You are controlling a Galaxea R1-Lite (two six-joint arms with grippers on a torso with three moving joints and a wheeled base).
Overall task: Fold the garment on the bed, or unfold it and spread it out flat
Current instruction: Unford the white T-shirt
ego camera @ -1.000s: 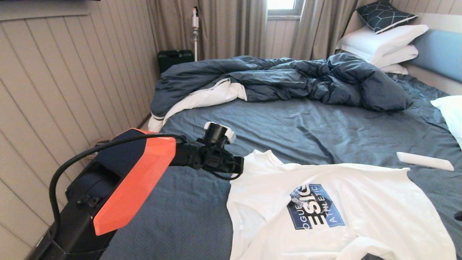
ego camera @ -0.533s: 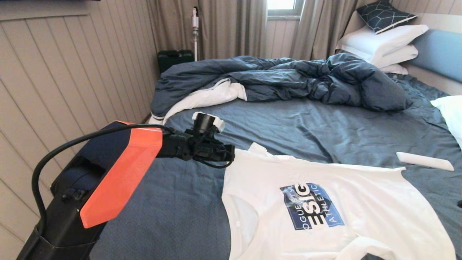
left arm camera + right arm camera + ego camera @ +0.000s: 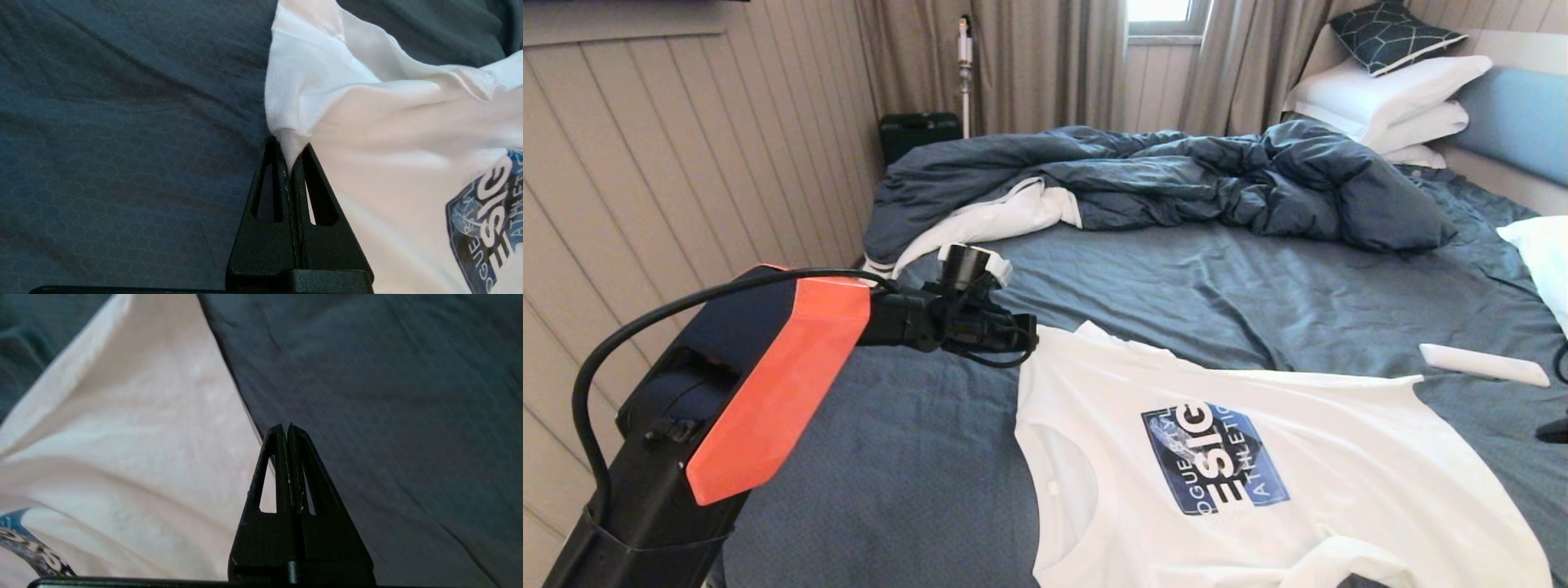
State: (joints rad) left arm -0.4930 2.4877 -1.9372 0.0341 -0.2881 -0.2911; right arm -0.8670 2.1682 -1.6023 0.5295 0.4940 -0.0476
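Head view: on the bed (image 3: 1176, 278), the shirt (image 3: 1258, 490) lies near and has slid left and spread flatter over the past second. Left gripper (image 3: 291, 157), clamped on its shoulder corner, dragged it leftward. Right gripper (image 3: 286, 430) is closed, empty, at the shirt's right edge.

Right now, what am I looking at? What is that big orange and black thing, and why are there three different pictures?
It is a robot's arm. The big picture comes from a camera on the robot's head, looking down at a bed. The other two come from small cameras on its wrists, just behind its pinchers. On the bed lies a white T-shirt with a blue print. The left gripper is pinched shut on one corner of the shirt. The right gripper is shut too, but holds nothing; it sits over the sheet beside the shirt. A rumpled duvet and pillows lie farther back.
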